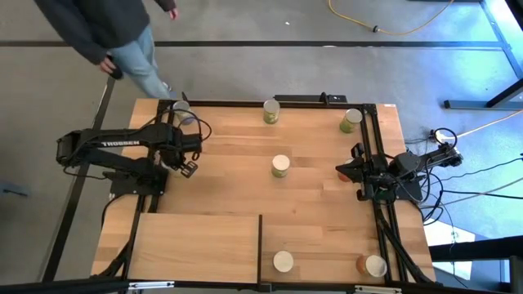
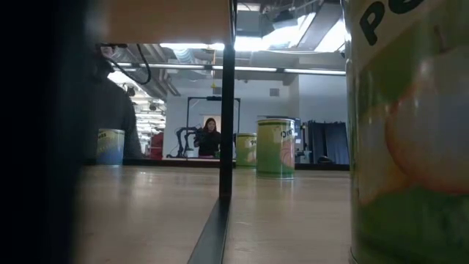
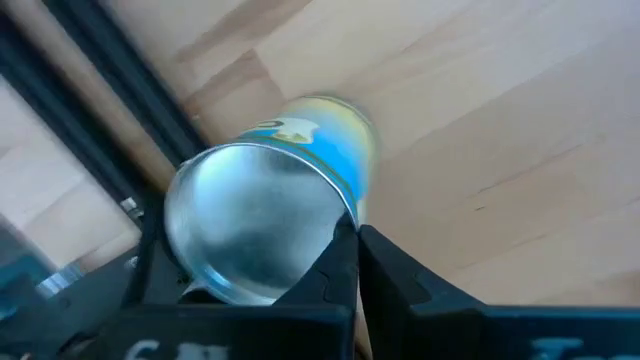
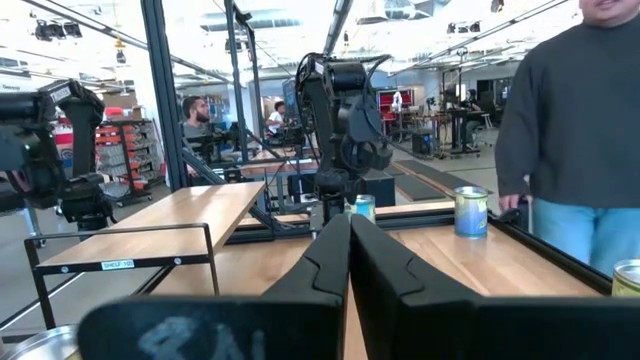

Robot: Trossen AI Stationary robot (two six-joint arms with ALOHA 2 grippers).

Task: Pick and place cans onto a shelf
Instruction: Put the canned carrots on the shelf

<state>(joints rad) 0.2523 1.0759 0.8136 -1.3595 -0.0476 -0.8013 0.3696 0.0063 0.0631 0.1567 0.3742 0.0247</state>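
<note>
So the left gripper (image 3: 355,262) is seen clamped fully shut, finger against finger, with nothing caught between them. A blue-and-yellow can (image 3: 270,215) with a shiny silver top is pressed right up against the side of those closed fingers, so it's touched but not gripped. Whether that can is upright or tipped can't be told from the wrist picture. All this is found at the table edge, next to the black frame rail (image 3: 95,95).

The right gripper (image 1: 347,173) is parked at the opposite table edge, a bit beyond the shelf's divider side. It's closed as well and nothing is held.

The cans, placed against the shelf:
- two are stood on the table beside the shelf, on the right arm's side of the dark divider (image 1: 260,237): a cream-topped can (image 1: 283,261) just beside the divider and an orange can (image 1: 372,265) near the table's outer corner
- a green can (image 1: 280,166) is left mid-table, near the shelf but off it
- two more green ones (image 1: 271,110) (image 1: 351,120) are lined up along the table edge farthest from the shelf
- a corner can (image 1: 181,110) is sat at the far corner on the left arm's side

A person (image 1: 122,41) in a dark top and jeans is seen off that far corner, well apart from the shelf.
</note>
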